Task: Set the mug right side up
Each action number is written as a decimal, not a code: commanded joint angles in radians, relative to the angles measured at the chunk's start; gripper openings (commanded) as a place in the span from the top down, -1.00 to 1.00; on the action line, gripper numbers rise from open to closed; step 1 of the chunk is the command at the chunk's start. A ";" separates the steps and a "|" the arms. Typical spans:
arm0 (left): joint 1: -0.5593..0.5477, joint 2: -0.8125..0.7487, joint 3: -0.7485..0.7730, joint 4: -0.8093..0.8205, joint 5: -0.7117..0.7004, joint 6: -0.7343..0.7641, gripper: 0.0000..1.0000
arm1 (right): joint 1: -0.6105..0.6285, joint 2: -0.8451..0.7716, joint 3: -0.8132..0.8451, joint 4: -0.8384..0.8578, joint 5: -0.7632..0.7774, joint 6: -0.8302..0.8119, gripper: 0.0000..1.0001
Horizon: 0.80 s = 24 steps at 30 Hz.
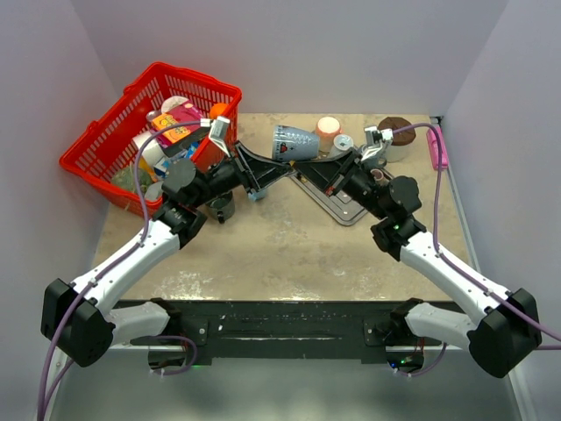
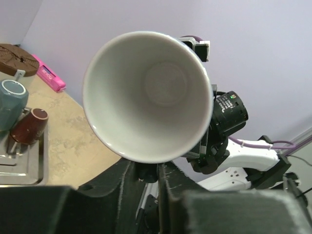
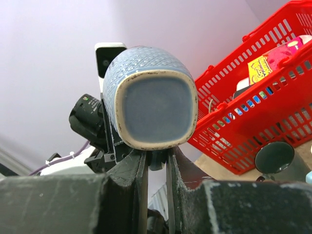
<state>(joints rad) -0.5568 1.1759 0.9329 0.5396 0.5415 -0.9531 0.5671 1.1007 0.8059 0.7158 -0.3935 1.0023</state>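
Red basket (image 1: 92, 149): far left corner of beige table (image 1: 280, 254), packed with boxes and packets, pink-orange box (image 1: 178, 123) uppermost. Dark cup (image 1: 219, 208): just beside basket's near corner. Metal tray (image 1: 349, 209): right of centre. On it, in left wrist view, teal cup (image 2: 10, 102) and dark red cup (image 2: 29, 126), touching, red one upside down. Peach-coloured cup (image 1: 328, 132): near back wall. Brown disc (image 1: 396, 126): atop white container, far right corner. Pink object (image 1: 438, 149): along right edge, near disc.

No legible text; print on yellow packet (image 3: 265, 68) in red basket (image 3: 234, 136) too blurred.
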 commanded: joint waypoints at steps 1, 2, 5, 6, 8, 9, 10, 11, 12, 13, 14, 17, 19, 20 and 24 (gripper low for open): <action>0.003 0.002 -0.002 0.056 -0.035 0.004 0.82 | 0.019 -0.035 0.007 0.071 0.018 -0.017 1.00; 0.003 0.008 0.004 0.048 -0.035 0.005 1.00 | 0.019 -0.036 0.010 0.056 0.022 -0.019 1.00; 0.005 0.011 0.023 -0.006 -0.054 0.034 1.00 | 0.020 -0.041 0.019 0.001 0.036 -0.034 1.00; 0.003 0.011 0.026 -0.035 -0.070 0.054 1.00 | 0.020 -0.041 0.022 -0.018 0.041 -0.039 0.97; 0.003 0.007 0.037 -0.068 -0.090 0.079 1.00 | 0.020 -0.036 0.039 -0.090 0.044 -0.068 0.81; 0.003 0.004 0.040 -0.102 -0.113 0.109 1.00 | 0.020 -0.032 0.038 -0.104 0.047 -0.074 0.55; 0.003 0.002 0.043 -0.122 -0.127 0.123 1.00 | 0.020 -0.030 0.033 -0.116 0.051 -0.076 0.36; 0.005 -0.002 0.052 -0.147 -0.144 0.135 1.00 | 0.020 -0.032 0.024 -0.127 0.070 -0.077 0.20; 0.003 -0.004 0.055 -0.191 -0.170 0.167 1.00 | 0.020 -0.033 0.019 -0.140 0.080 -0.082 -0.15; 0.003 -0.005 0.061 -0.211 -0.182 0.181 1.00 | 0.020 -0.033 0.016 -0.171 0.093 -0.086 -0.28; 0.003 -0.005 0.066 -0.231 -0.196 0.197 1.00 | 0.020 -0.036 0.015 -0.200 0.108 -0.094 -0.38; 0.003 -0.001 0.105 -0.341 -0.259 0.267 1.00 | 0.022 -0.047 0.059 -0.402 0.185 -0.186 -0.66; 0.000 0.017 0.141 -0.459 -0.310 0.350 1.00 | 0.019 -0.051 0.107 -0.630 0.277 -0.273 -0.77; -0.005 0.028 0.176 -0.504 -0.334 0.373 1.00 | 0.020 -0.055 0.143 -0.694 0.315 -0.301 -0.79; -0.018 0.073 0.214 -0.668 -0.428 0.476 1.00 | 0.019 -0.091 0.191 -0.909 0.536 -0.370 -0.84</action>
<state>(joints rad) -0.5606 1.2278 1.0595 0.0013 0.2436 -0.6300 0.5846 1.0744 0.9142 0.0788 -0.0998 0.7551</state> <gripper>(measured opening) 0.207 0.912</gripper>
